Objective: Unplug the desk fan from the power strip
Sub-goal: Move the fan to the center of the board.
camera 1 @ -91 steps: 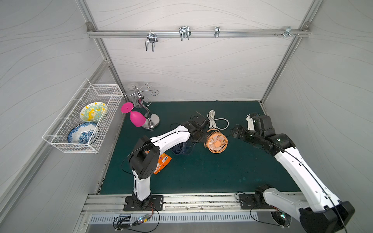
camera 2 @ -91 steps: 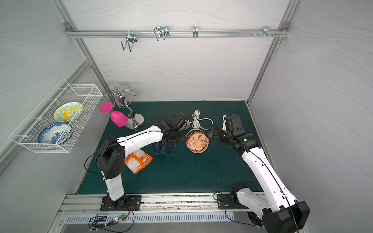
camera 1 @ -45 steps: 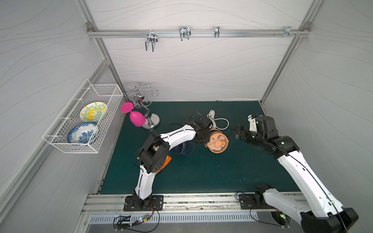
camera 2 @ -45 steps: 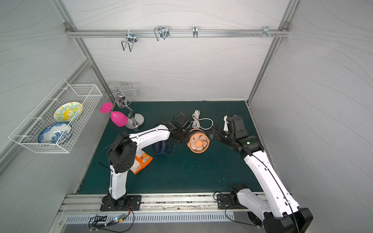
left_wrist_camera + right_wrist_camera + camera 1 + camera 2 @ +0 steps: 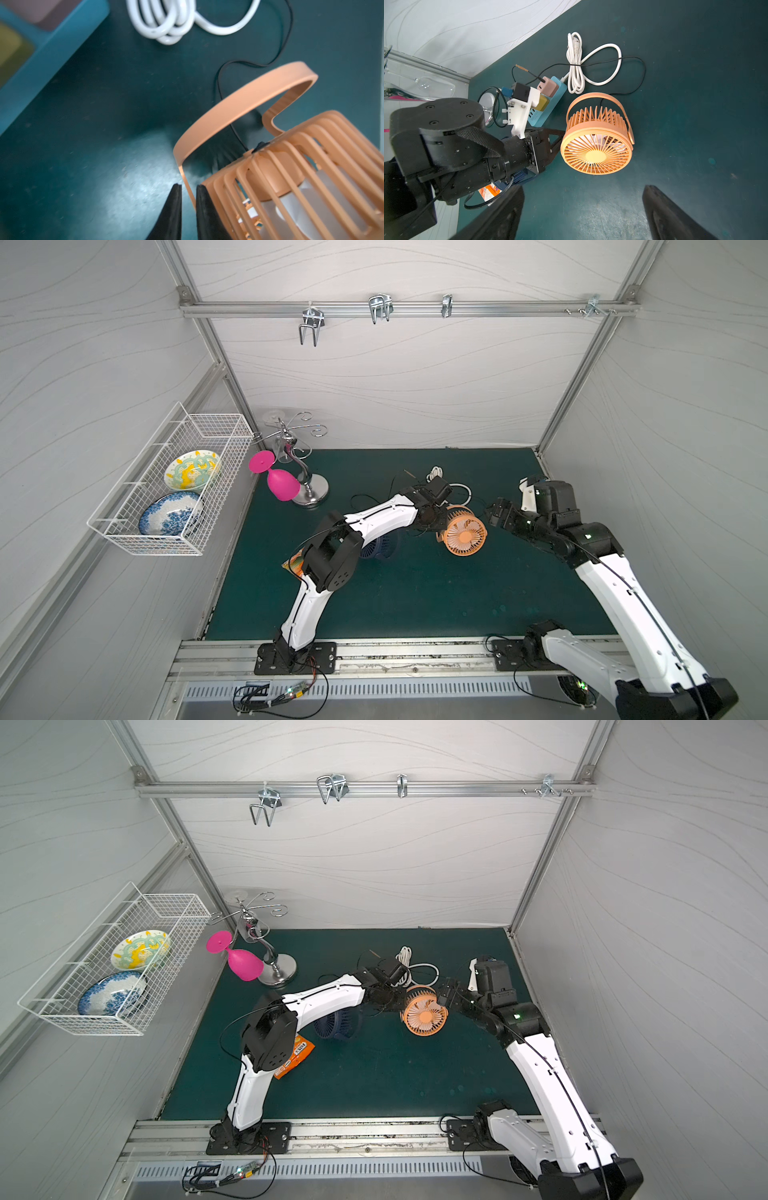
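Two claws are flanking the orange desk fan (image 5: 596,143): the left claw (image 5: 188,193), pinching its handle band, is now dragging it farther right than a second ago; the right claw (image 5: 581,207) is hanging released. Adapters are remaining plugged into the power strip (image 5: 548,104) on the surface (image 5: 415,593) behind.

A white wire basket (image 5: 174,506) hangs on the side wall with two patterned bowls in it — a yellow-green one (image 5: 192,468) and a blue one (image 5: 171,513). Near it a chrome stand (image 5: 307,485) on the green tabletop (image 5: 415,593) carries a pink goblet (image 5: 277,481), hung tilted. A dark blue fan (image 5: 337,1024) and an orange snack packet (image 5: 296,1054) lie nearer the front rail.
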You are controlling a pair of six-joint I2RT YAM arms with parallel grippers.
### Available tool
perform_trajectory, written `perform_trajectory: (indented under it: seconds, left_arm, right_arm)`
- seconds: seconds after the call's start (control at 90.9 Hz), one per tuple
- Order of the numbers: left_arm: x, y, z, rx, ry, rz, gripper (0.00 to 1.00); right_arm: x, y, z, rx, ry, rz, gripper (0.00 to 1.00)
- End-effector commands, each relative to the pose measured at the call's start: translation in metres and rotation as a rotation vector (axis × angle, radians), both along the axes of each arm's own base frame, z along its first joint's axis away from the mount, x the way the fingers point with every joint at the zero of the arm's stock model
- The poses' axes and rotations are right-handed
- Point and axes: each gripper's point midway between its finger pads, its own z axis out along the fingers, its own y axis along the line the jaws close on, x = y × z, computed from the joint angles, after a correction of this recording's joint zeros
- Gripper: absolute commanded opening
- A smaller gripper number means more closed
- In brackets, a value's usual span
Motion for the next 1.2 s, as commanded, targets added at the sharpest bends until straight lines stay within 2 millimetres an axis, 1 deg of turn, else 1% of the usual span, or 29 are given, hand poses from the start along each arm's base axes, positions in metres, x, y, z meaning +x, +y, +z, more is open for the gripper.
perform_trajectory:
  seconds: [0.0,0.044,0.143,0.231,0.352,0.484,0.616,0.726,0.836,0.924,1.089,1.189]
  left_arm:
    - [0.001,-0.028,0.011,-0.048,-0.006,-0.037,0.18]
    - [0.001,-0.034,0.012,-0.056,-0.005,-0.046,0.17]
    - [-0.003,-0.044,0.009,-0.057,0.009,-0.062,0.17]
    - [-0.005,-0.048,0.005,-0.054,0.02,-0.063,0.17]
    - [-0.003,-0.039,-0.002,-0.023,0.022,-0.036,0.17]
    - [0.003,-0.025,-0.006,-0.032,0.036,0.009,0.18]
    - [0.009,-0.02,-0.002,-0.034,0.025,0.018,0.18]
    - [0.01,-0.019,-0.004,-0.025,0.025,0.013,0.18]
    - [0.006,-0.021,-0.011,-0.031,0.052,0.006,0.18]
    - [-0.001,-0.027,-0.016,-0.048,0.084,-0.003,0.18]
    - [-0.015,-0.03,-0.03,-0.033,0.121,-0.02,0.17]
    - [-0.019,-0.036,-0.036,-0.042,0.141,-0.024,0.16]
  right_arm:
    - [-0.008,-0.006,-0.003,-0.008,0.019,-0.005,0.93]
    - [-0.008,-0.009,-0.003,-0.01,0.024,-0.014,0.93]
    - [-0.009,-0.013,-0.004,-0.011,0.036,-0.03,0.94]
    - [-0.009,-0.015,-0.004,-0.006,0.039,-0.035,0.93]
    - [-0.008,-0.017,-0.008,-0.008,0.058,-0.041,0.94]
    - [-0.007,-0.018,-0.023,-0.015,0.113,-0.046,0.94]
    - [-0.005,-0.015,-0.033,-0.001,0.144,-0.045,0.93]
    - [-0.003,-0.013,-0.036,0.005,0.158,-0.043,0.94]
    - [-0.003,-0.011,-0.039,0.013,0.169,-0.038,0.94]
    - [-0.005,-0.012,-0.04,0.008,0.173,-0.042,0.94]
    - [-0.006,-0.013,-0.039,0.009,0.172,-0.047,0.94]
    - [-0.005,-0.014,-0.039,0.007,0.172,-0.047,0.94]
